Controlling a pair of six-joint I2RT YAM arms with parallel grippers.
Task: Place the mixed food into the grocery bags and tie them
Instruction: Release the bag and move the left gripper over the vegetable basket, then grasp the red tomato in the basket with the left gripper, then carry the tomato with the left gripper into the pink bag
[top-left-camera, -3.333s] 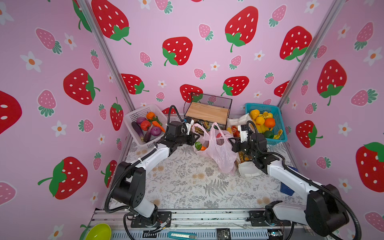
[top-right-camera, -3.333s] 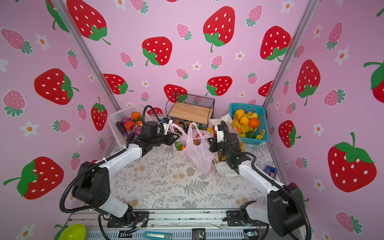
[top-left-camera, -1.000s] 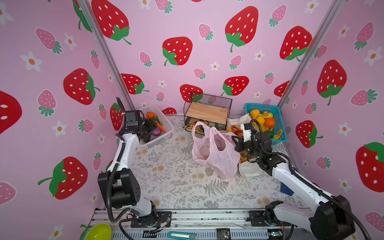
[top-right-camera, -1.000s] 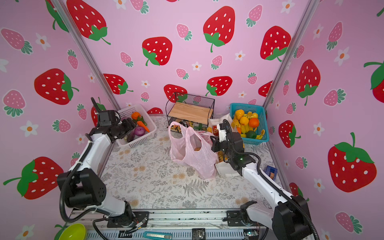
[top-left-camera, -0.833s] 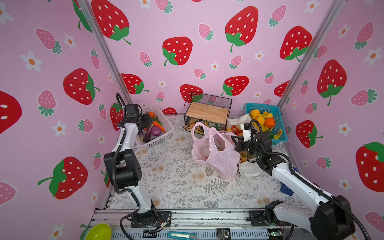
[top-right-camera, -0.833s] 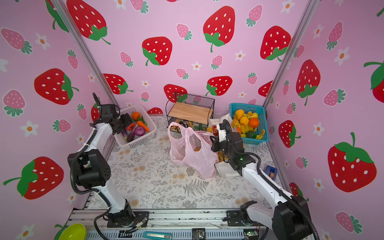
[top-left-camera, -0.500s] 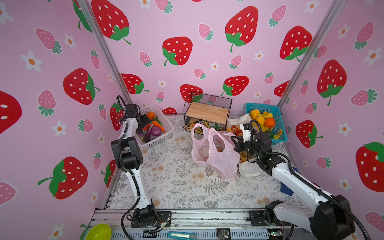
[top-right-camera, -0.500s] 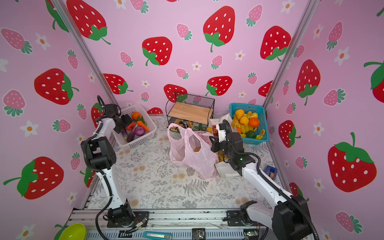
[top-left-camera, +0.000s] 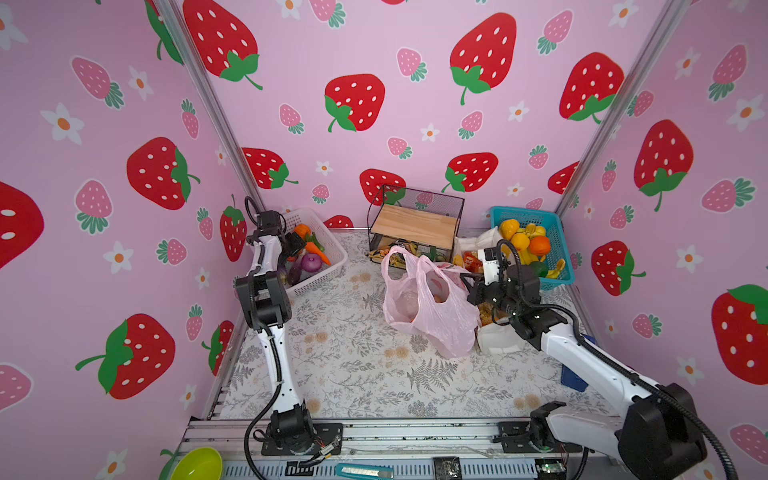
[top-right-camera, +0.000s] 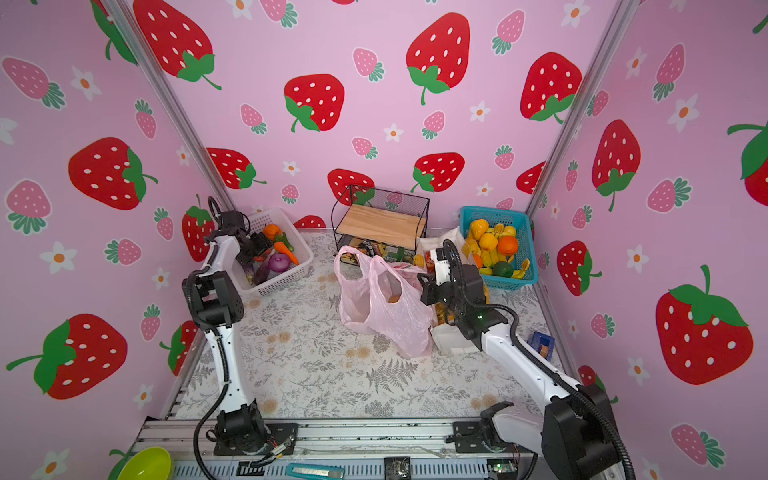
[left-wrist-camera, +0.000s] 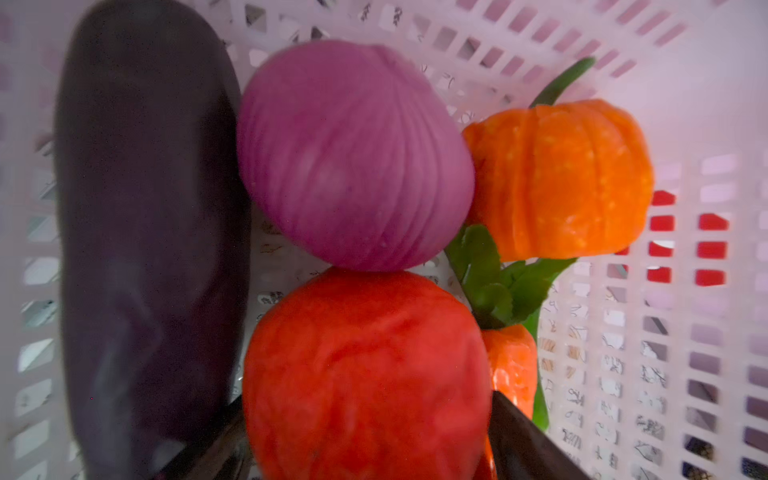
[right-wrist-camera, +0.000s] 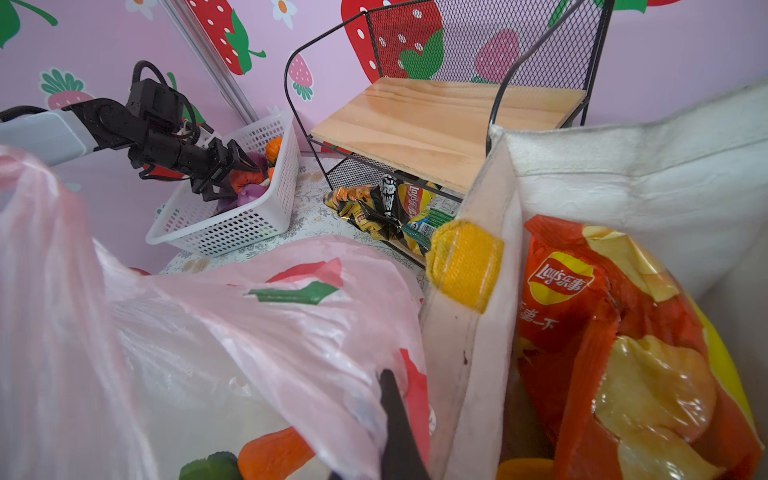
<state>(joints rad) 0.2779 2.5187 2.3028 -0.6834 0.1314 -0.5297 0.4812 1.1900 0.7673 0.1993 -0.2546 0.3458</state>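
bimanual cell seen from its open front, 12 o'clock at the back wall. at 10 o'clock on the floral-print table cloth (top-left-camera: 353, 365) stands a white lattice plastic basket (top-left-camera: 322, 279); the left gripper (top-left-camera: 296, 244) reaches down into it. in the left wrist view its two dark fingers (left-wrist-camera: 523, 436) stand wide apart on either side of a round red toy tomato (left-wrist-camera: 365, 357); whether they touch its skin i cannot tell. the tomato touches a ribbed purple onion (left-wrist-camera: 353, 158); beside them lie a long dark purple eggplant (left-wrist-camera: 145, 228), a small orange pumpkin (left-wrist-camera: 561, 178) and an orange carrot (left-wrist-camera: 511, 361) with green leaves. near the table's centre a thin translucent pink plastic bag (top-left-camera: 428, 309) with loop handles stands with its mouth open; orange and green toy pieces (right-wrist-camera: 270, 457) lie inside. the right gripper (top-left-camera: 469, 291), at 3 o'clock of the bag, is closed tight on the pink plastic bag's rim, one dark finger (right-wrist-camera: 395, 415) showing against the film. touching the bag at 3 o'clock, a white canvas tote (top-left-camera: 498, 340) with a yellow handle patch (right-wrist-camera: 465, 266) holds a red-orange crinkly snack packet (right-wrist-camera: 582, 311). at 12 o'clock: a black wire-mesh shelf (top-left-camera: 415, 224) with a wooden board, snack packets (right-wrist-camera: 395, 208) beneath; at 2 o'clock: a blue lattice basket (top-left-camera: 557, 241) of yellow and orange fruit (top-left-camera: 521, 241).
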